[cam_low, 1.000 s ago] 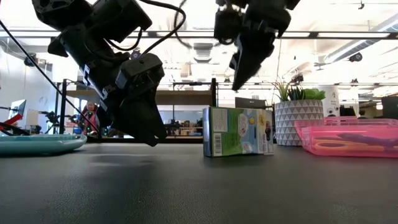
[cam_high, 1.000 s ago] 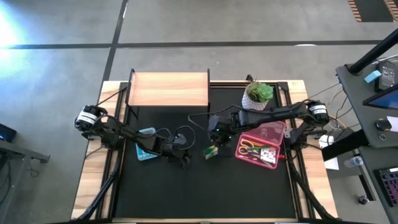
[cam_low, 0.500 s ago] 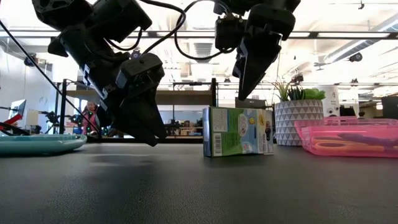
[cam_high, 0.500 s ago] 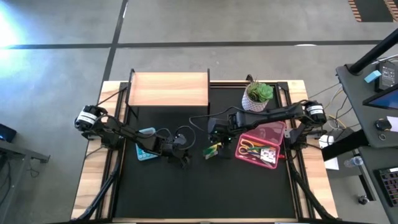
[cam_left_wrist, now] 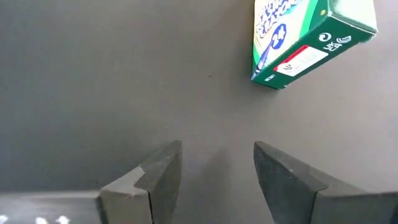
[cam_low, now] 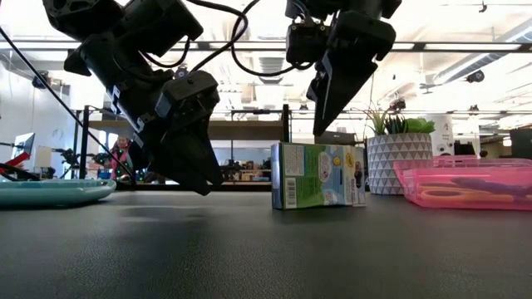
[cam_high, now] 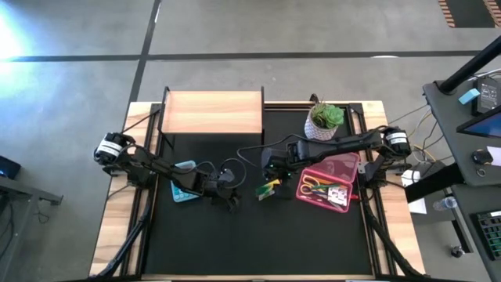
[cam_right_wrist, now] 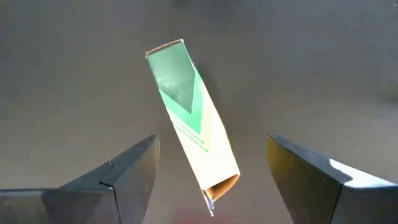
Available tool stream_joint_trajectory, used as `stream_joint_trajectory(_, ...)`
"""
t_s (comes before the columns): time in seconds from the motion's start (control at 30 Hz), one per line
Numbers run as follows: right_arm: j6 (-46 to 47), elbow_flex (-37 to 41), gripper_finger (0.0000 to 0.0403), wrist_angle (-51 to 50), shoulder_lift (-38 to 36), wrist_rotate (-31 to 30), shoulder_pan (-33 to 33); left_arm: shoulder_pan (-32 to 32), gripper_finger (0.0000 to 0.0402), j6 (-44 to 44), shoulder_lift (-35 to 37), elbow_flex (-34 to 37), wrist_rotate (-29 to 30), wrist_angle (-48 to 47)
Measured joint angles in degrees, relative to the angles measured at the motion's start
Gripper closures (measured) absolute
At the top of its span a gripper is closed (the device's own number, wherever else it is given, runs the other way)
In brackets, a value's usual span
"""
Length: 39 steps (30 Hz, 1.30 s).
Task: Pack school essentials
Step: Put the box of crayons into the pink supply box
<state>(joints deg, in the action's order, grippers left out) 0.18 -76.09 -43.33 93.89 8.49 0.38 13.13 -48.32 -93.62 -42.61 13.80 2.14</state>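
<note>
Your desk (cam_high: 235, 235) wore a matt black mat over pale wood; the green box (cam_low: 318, 175) was glossy printed cardboard, the pink tray (cam_low: 465, 184) translucent plastic.

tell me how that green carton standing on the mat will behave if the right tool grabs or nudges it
The green carton is a slim cardboard box standing on a narrow edge, so a sideways nudge would probably tip it. It looks light, and its thin walls may flex under a squeeze. The right tool hangs open above it, so a top-down pinch across the thin faces seems feasible.

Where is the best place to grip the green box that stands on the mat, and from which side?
Probably from above, across its narrow thickness: the green box stands on edge, its slim top between the open right gripper's fingers. The left gripper waits open nearby.
</note>
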Motion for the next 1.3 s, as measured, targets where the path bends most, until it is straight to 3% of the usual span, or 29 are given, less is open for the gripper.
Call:
stream_joint_trajectory(0.33,-11.2,1.7,0.0128,1.2,0.0,0.9,0.1,0.0,0.0219,-1.8,0.0,0.0,0.0,0.0)
stream_joint_trajectory(0.97,-10.2,12.1,0.0136,16.5,0.0,1.4,0.0,0.0,0.0219,-2.3,0.0,0.0,0.0,0.0)
stream_joint_trajectory(1.13,-10.1,13.8,0.0165,18.5,0.1,0.0,0.0,0.0,0.0219,-2.3,0.0,0.0,0.0,0.0)
stream_joint_trajectory(1.3,-9.1,14.3,0.0222,18.4,0.1,0.0,0.0,0.0,0.0219,-2.3,0.0,0.0,0.0,0.0)
